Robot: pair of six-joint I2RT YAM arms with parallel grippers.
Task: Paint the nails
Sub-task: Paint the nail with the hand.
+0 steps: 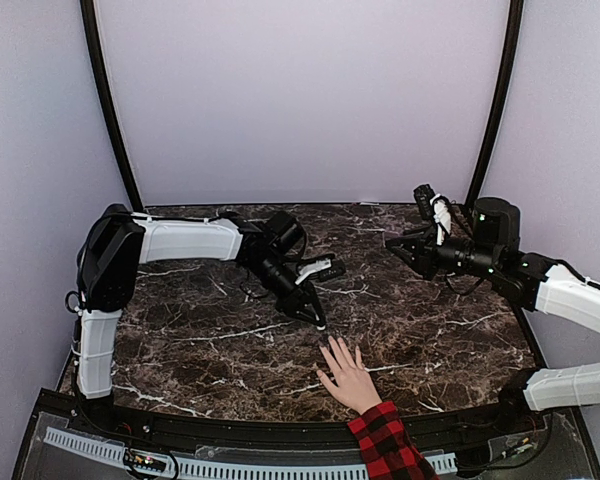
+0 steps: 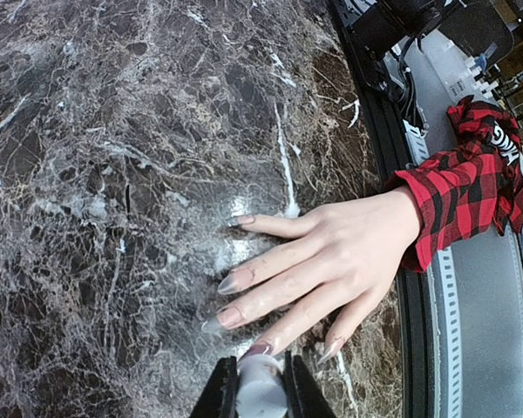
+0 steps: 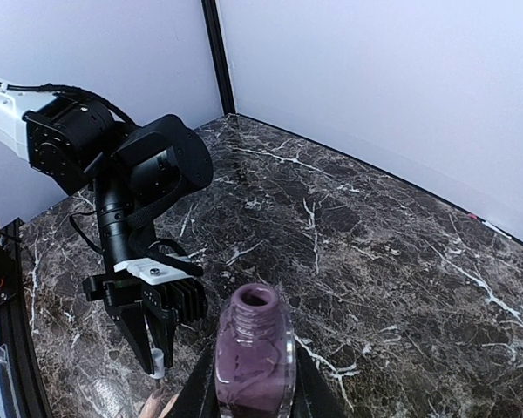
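Note:
A light-skinned hand [image 1: 348, 377] with a red-and-black plaid sleeve [image 1: 384, 446] lies flat on the marble table, fingers spread. Its long pale nails [image 2: 231, 281] show in the left wrist view. One nail [image 2: 261, 349] right at the jaws looks mauve. My left gripper [image 2: 260, 370] is shut on a white brush cap [image 2: 261, 392] just above that fingertip. It hangs over the fingertips [image 1: 317, 320] in the top view. My right gripper [image 3: 254, 383] is shut on an open bottle of purple polish [image 3: 254, 353], held up at the right [image 1: 395, 243], away from the hand.
The dark marble table [image 1: 210, 330] has plain lilac walls round it. A black rail [image 1: 230, 432] runs along the near edge. The left arm [image 3: 126, 165] fills the left of the right wrist view.

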